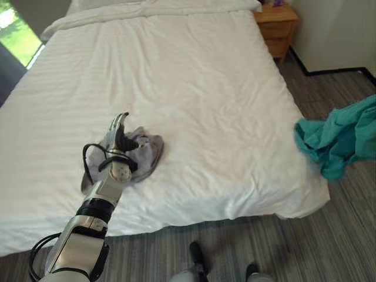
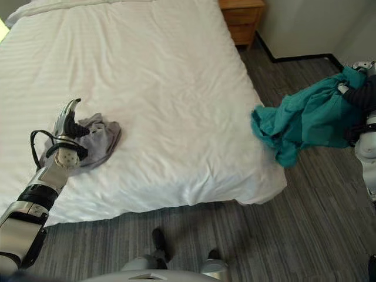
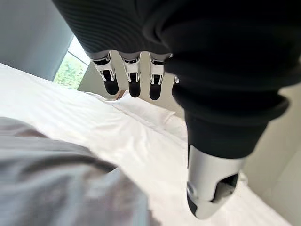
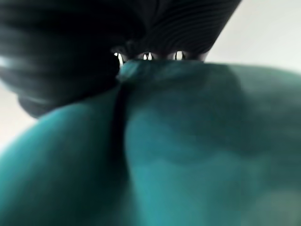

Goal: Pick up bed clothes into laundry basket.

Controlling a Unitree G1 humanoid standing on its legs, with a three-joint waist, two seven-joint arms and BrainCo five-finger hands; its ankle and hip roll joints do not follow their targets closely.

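Reaching over the near part of the bed (image 1: 176, 88), the left hand (image 1: 119, 134) hovers at a grey garment (image 1: 144, 154) that lies crumpled on the white cover. In the left wrist view its fingers (image 3: 133, 80) are straight and apart from the thumb (image 3: 211, 188), holding nothing, and the grey cloth (image 3: 56, 183) lies below them on the sheet. From the head views the hand looks to be over the garment's near left edge; I cannot tell whether it touches the cloth.

A teal cloth (image 2: 311, 117) hangs in the air off the bed's right side, above the striped grey floor (image 2: 294, 223), its loose end drooping close to the bed's near right corner. The right hand (image 2: 359, 97) shows at the right edge of the right eye view, with the teal cloth bunched against it. In the right wrist view the teal fabric (image 4: 188, 155) covers the fingers up to the dark cover (image 4: 61, 52), which are closed on it.

A wooden nightstand (image 1: 276, 26) stands beside the head of the bed, on the right. Pillows (image 1: 158, 4) lie across the far end.
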